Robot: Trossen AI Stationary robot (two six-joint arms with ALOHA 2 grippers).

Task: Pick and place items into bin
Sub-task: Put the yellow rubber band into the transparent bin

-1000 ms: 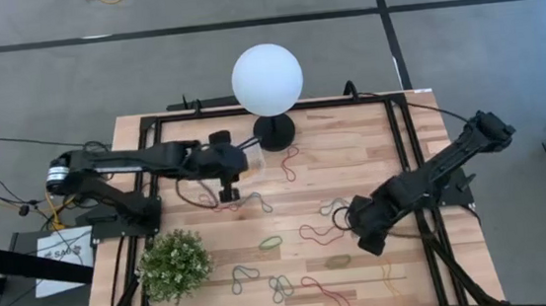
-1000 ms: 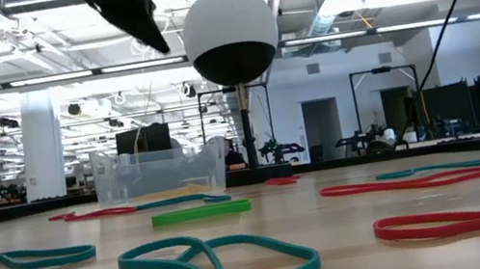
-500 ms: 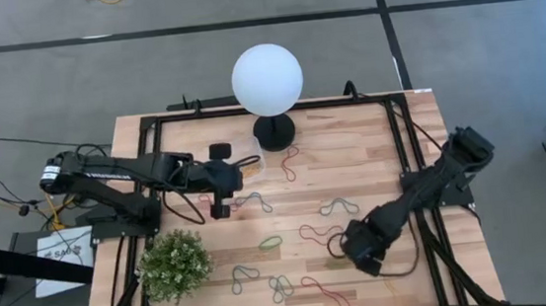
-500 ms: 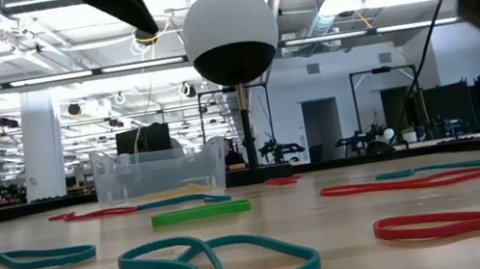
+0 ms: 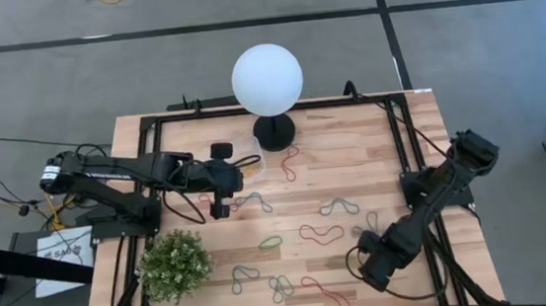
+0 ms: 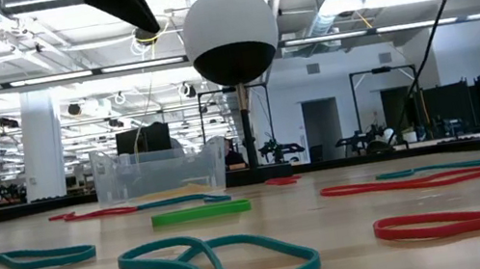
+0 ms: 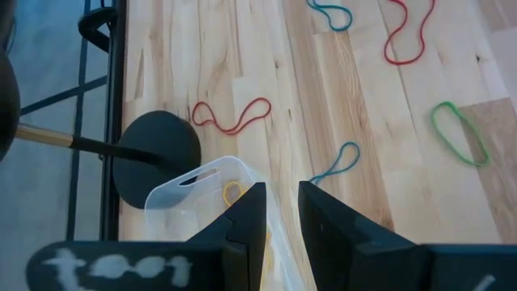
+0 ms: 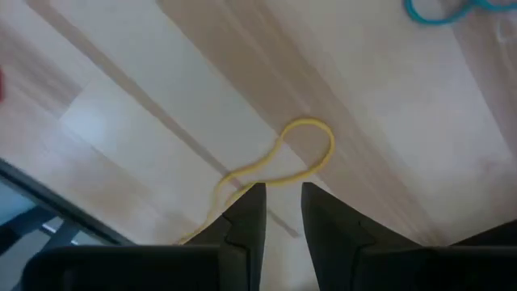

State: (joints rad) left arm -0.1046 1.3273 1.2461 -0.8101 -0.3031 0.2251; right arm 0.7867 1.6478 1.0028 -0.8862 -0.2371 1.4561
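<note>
Rubber bands in red [image 5: 320, 234], green [image 5: 270, 242] and grey-blue [image 5: 338, 207] lie flat across the wooden table. The clear bin [image 5: 252, 168] stands beside the lamp's black base, with a yellow band [image 7: 233, 191] inside it. My left gripper [image 7: 281, 212] hangs high just on the near-left side of the bin, narrowly open, with nothing between its fingers. My right gripper [image 8: 283, 202] points down near the table's near right corner, narrowly open over a yellow band [image 8: 311, 153] lying on the wood. That band's tail runs past one fingertip.
A white globe lamp [image 5: 267, 79] stands at the far middle on its black base [image 7: 157, 149]. A green plant [image 5: 176, 265] sits at the near left. A black frame rail [image 5: 403, 161] runs along the table's edges. More bands lie near the front edge [image 5: 281, 287].
My right gripper has swung toward the table's near edge and come down, rolling its wrist, and has left the low view. It now stands over the yellow band. My left gripper drew back a little from above the bin toward the near left, then kept still.
</note>
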